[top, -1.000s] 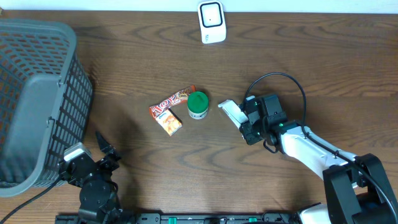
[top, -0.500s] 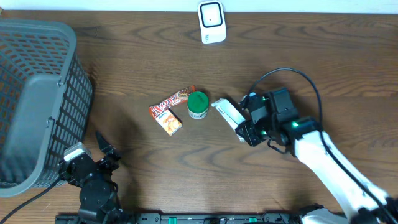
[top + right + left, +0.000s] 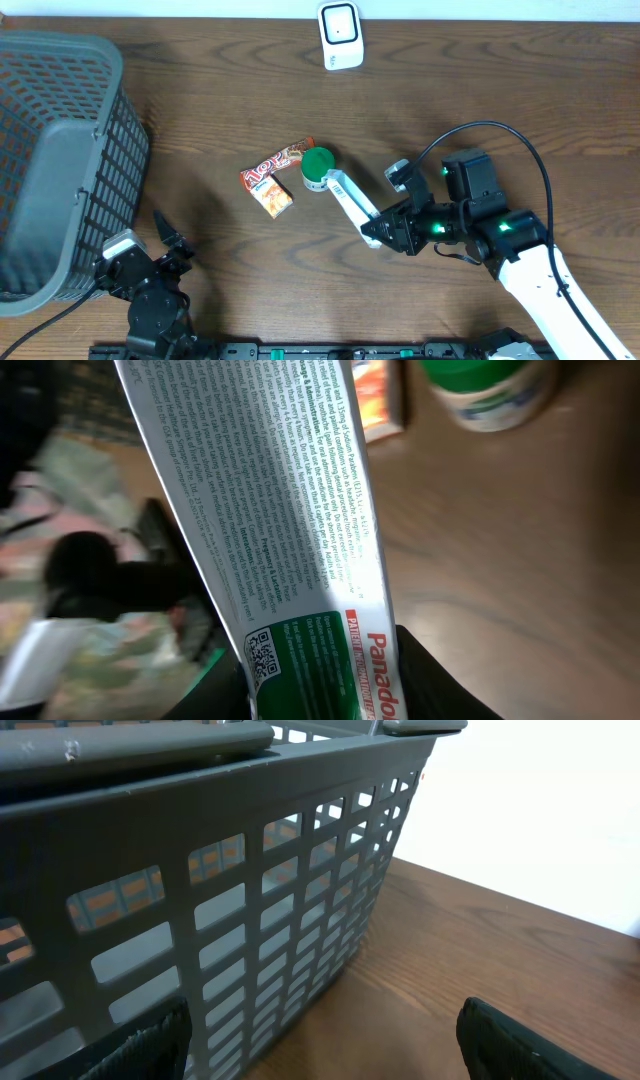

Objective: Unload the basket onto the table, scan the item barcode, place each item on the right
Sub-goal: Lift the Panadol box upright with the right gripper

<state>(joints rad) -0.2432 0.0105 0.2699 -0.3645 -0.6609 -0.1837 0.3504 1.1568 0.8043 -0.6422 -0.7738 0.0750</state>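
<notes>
While I watch from overhead, the wooden surface (image 3: 200,80) fills the view, with the grey mesh basket (image 3: 60,160) at 9 o'clock. My left claw (image 3: 172,240) sits at 7 o'clock, released, its fingers spread and facing the basket wall. My right claw (image 3: 385,228), at 4 o'clock, is clenched on one end of the long white carton (image 3: 345,195). The carton points from it toward 10 o'clock, and its far end reaches the green-lidded jar (image 3: 319,168). The wrist camera shows fine print and a small square code on the carton. The white scanner (image 3: 340,35) stands at 12 o'clock. A snack wrapper (image 3: 275,160) and a small orange box (image 3: 272,196) lie just beside the jar at its 9 o'clock.
</notes>
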